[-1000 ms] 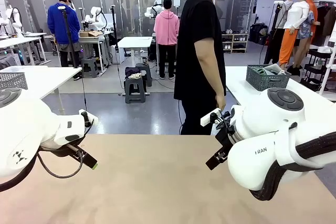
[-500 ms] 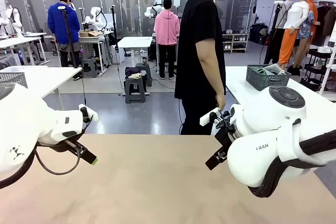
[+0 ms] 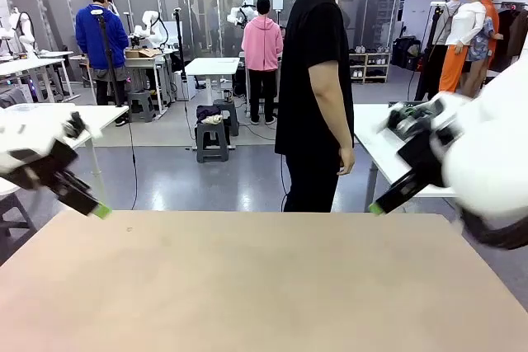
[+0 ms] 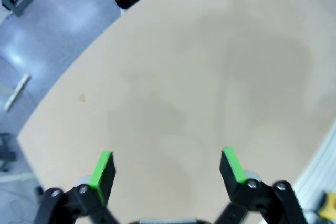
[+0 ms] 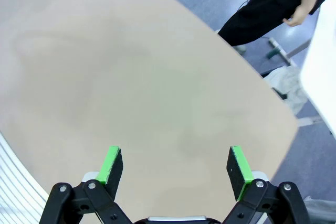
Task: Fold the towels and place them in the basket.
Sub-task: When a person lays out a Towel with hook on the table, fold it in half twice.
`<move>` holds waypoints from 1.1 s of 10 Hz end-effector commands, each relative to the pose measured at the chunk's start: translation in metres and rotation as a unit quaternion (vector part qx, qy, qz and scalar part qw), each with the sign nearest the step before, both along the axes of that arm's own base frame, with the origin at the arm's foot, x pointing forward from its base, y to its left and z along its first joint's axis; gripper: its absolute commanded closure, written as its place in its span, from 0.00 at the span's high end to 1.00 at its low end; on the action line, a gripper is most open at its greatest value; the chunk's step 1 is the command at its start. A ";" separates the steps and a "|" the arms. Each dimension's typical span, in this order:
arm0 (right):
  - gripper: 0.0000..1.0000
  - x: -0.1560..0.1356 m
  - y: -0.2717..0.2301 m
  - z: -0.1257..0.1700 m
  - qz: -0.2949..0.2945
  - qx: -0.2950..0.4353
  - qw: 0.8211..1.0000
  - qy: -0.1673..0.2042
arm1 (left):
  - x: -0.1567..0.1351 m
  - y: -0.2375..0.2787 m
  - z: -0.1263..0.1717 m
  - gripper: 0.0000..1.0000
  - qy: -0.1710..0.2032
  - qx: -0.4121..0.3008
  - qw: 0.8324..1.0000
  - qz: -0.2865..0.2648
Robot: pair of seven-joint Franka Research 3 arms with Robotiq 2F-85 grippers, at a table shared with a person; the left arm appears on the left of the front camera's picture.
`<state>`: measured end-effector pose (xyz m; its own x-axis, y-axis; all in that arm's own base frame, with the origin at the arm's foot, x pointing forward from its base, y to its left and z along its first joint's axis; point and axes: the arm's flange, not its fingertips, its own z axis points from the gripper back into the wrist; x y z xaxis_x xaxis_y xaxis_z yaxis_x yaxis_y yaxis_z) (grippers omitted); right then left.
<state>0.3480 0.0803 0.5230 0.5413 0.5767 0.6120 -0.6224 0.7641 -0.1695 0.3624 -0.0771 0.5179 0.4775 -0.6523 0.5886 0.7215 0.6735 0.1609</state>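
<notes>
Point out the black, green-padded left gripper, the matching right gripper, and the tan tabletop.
Left gripper (image 4: 167, 161): left wrist view, midway between fingertips.
Right gripper (image 5: 174, 163): right wrist view, midway between fingertips.
Tan tabletop (image 3: 264, 286): front view, bare middle.

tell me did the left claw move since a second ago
Yes. In the front view the left claw has swung left and up, from over the table to its far left corner.

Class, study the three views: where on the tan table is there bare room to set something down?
The whole tan table top shows bare, from its near edge to the far edge by the person. Tightest spots: the far corners, near the open left hand and open right hand.
</notes>
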 end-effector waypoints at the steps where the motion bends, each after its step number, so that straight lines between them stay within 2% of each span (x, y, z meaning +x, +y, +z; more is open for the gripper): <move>1: 1.00 -0.033 -0.026 0.048 0.013 0.006 1.000 -0.026 | -0.023 0.023 0.051 1.00 -0.013 0.014 0.999 -0.026; 3: 1.00 -0.051 -0.048 0.088 0.021 0.031 0.998 -0.047 | -0.054 0.038 0.094 1.00 -0.034 0.012 0.998 -0.059; 4: 1.00 -0.055 -0.057 0.096 0.034 0.047 0.997 -0.044 | -0.066 0.048 0.105 1.00 -0.041 0.007 0.996 -0.082; 7: 1.00 -0.061 -0.066 0.101 0.045 0.055 0.997 -0.038 | -0.087 0.066 0.117 1.00 -0.059 0.012 0.993 -0.097; 8: 1.00 -0.063 -0.065 0.108 0.015 0.050 0.998 -0.047 | -0.079 0.055 0.119 1.00 -0.060 0.007 0.995 -0.079; 11: 1.00 -0.063 -0.065 0.108 0.015 0.050 0.998 -0.047 | -0.079 0.055 0.119 1.00 -0.060 0.007 0.995 -0.079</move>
<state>0.2850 0.0145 0.6300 0.4607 0.5322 0.7103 -0.6365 0.7558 -0.1536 0.2810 -0.0202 0.6360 0.2921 -0.7293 0.6187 0.7986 0.5419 0.2617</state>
